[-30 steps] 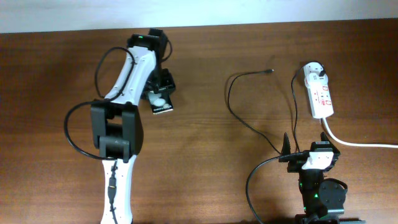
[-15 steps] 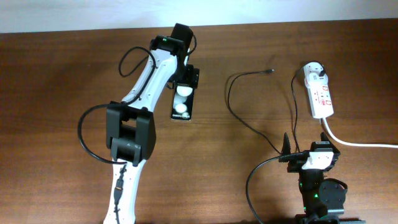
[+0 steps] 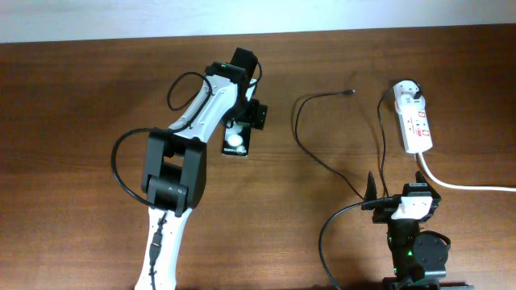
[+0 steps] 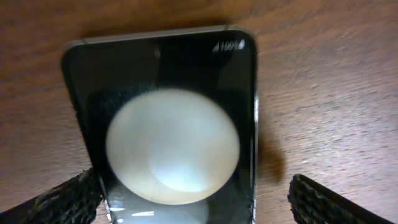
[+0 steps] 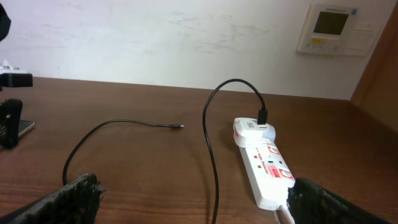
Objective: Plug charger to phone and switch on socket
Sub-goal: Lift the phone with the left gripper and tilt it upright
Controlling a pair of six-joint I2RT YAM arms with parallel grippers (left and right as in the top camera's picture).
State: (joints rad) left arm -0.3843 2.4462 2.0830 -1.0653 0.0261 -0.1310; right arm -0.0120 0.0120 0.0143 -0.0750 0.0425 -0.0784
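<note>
**Setting the phone in place: charger not yet connected**

Nearest the base, the right gripper is held parked, its fingers spread wide with nothing between them. Further out, the phone is laid flat on the table and is straddled by the left gripper, which is set wide; a gap is seen beside one finger. Farthest, the charger is seated by its adapter in the socket, while the connector tip is seen lying well apart from the phone. Plugging in and switching on are judged outstanding; the switch position cannot be read.
</note>
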